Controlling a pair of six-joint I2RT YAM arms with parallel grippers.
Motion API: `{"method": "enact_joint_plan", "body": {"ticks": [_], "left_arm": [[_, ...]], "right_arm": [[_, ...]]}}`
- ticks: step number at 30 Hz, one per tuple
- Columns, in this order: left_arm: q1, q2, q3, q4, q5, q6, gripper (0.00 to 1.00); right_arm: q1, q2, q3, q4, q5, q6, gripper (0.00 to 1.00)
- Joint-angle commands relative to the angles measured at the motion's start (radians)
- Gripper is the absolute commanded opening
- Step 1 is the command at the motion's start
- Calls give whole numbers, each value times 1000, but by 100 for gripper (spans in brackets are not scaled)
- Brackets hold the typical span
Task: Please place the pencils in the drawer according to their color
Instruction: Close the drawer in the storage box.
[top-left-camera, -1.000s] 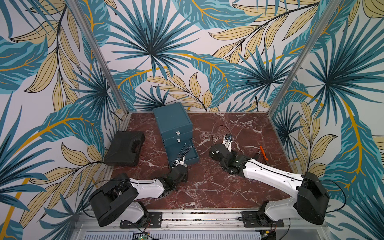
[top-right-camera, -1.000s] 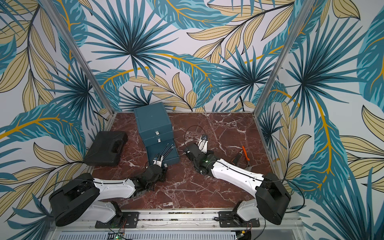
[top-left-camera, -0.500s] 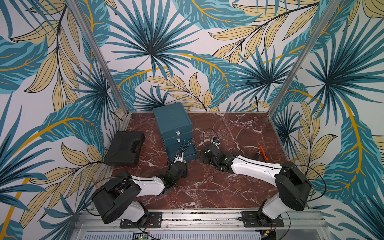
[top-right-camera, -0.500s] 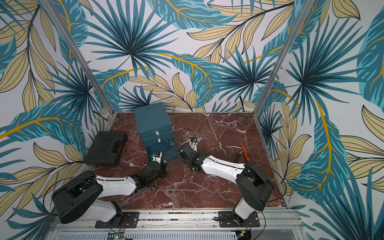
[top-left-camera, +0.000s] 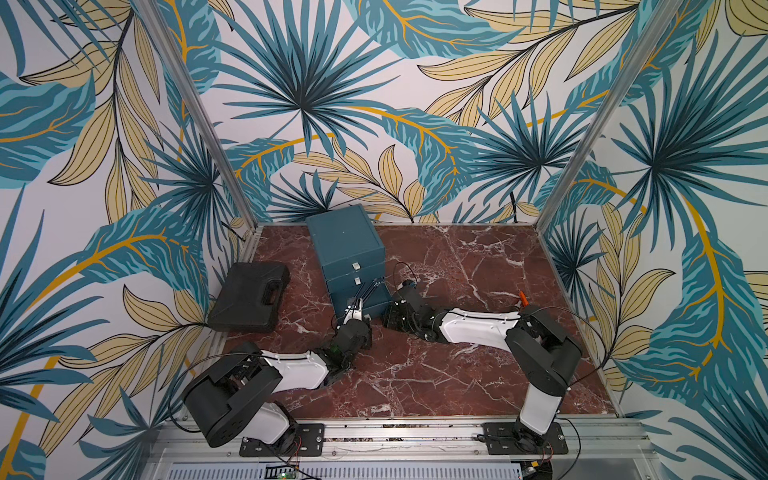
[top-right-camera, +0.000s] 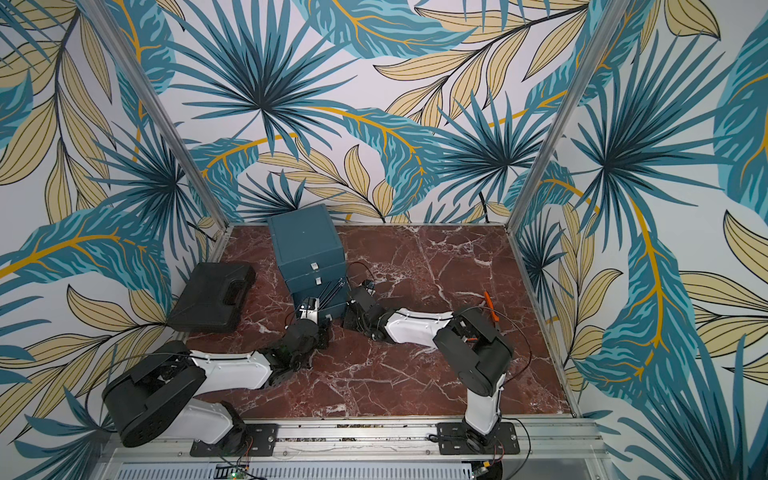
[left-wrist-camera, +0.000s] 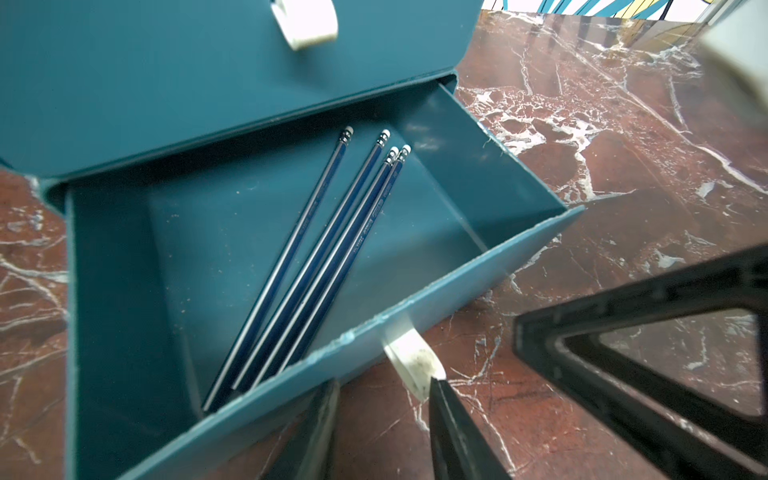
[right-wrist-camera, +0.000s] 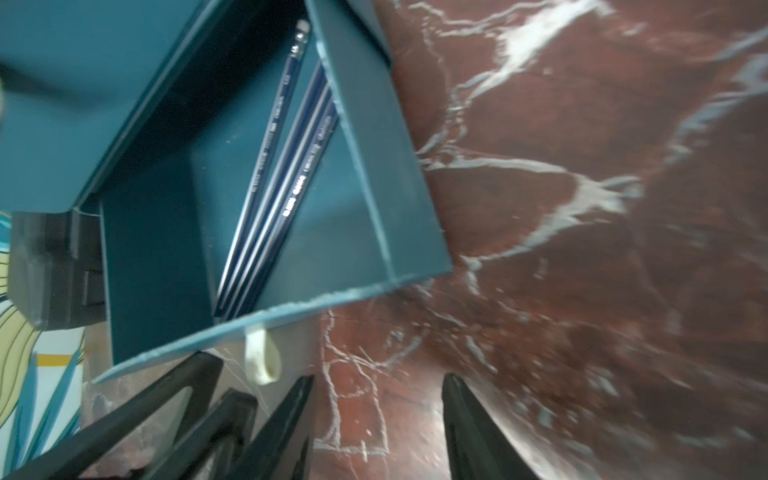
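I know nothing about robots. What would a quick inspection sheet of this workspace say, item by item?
Surface: red-brown marble tabletop.
Job's things: teal drawer cabinet, upper two drawers shut, bottom drawer pulled open; four dark blue pencils lean inside it.
Clutter: black case apart from the cabinet; orange-handled tool behind the right arm.
Grippers: left gripper open, one fingertip at the open drawer's white tab; right gripper open, empty, near that drawer.
Cables: black cables loop along both arms.
Surroundings: leaf-patterned walls, aluminium corner posts.
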Motion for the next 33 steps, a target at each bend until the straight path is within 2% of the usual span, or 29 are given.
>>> {"method": "enact_joint_plan", "body": {"ticks": [1,3,11,20,22,33], "left_arm": [[7,-15,0,56,11,-9,46],[6,-29,-10,54,19,-24,52],[6,-179,-43,-83,38,-67,63],[7,-462,-44,-356,-31,-112,93],[8,-530,-45,-410,-50,-123,99],[9,-819,-47,-646,-166,-126,100]], "right_arm": [[-1,39,20,110,-47,40,46],[-1,62,36,132,-47,50,44],[0,135,124,185,-41,74,40],[0,203,196,240,-15,102,39],[-30,222,218,243,-12,105,39],[-35,286,267,309,13,134,38]]}}
